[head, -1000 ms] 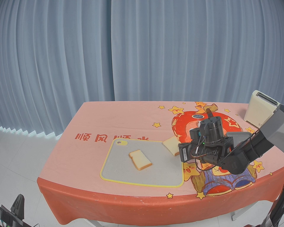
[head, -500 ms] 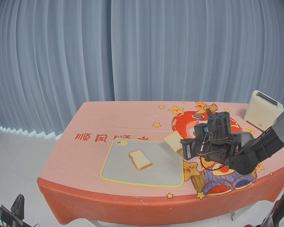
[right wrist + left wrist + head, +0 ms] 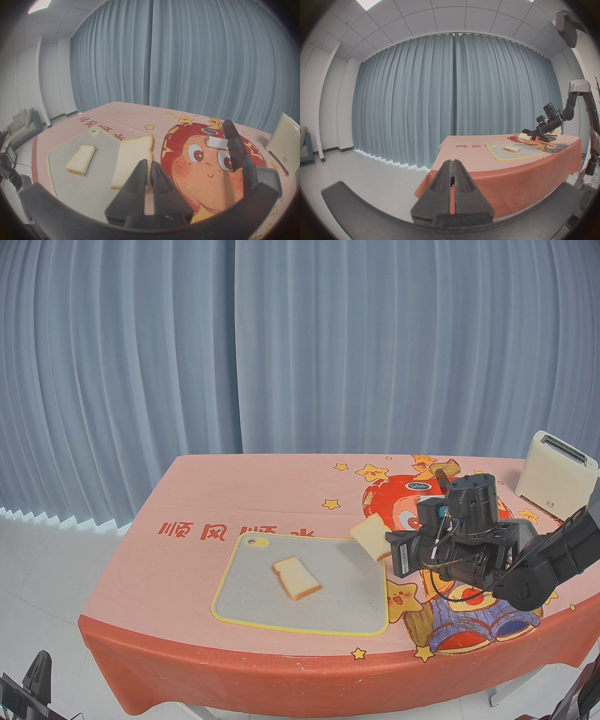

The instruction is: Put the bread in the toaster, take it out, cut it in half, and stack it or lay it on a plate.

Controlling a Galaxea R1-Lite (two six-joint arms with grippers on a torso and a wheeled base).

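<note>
Right gripper [image 3: 384,550] clenched on one edge of a bread slice [image 3: 371,537], which hangs tilted over the far right corner of the cutting board [image 3: 250,605]. Another bread piece [image 3: 296,577] lies flat mid-board. Toaster [image 3: 554,472] stands at the far right of the table [image 3: 206,502], well apart. Left gripper [image 3: 452,166] sits low beside the table, fingers pressed together, nothing between them.

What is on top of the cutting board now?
One bread piece lies flat near the middle of the cutting board. The right gripper holds a second slice at its far right corner, hiding that corner, so contact there cannot be seen.
</note>
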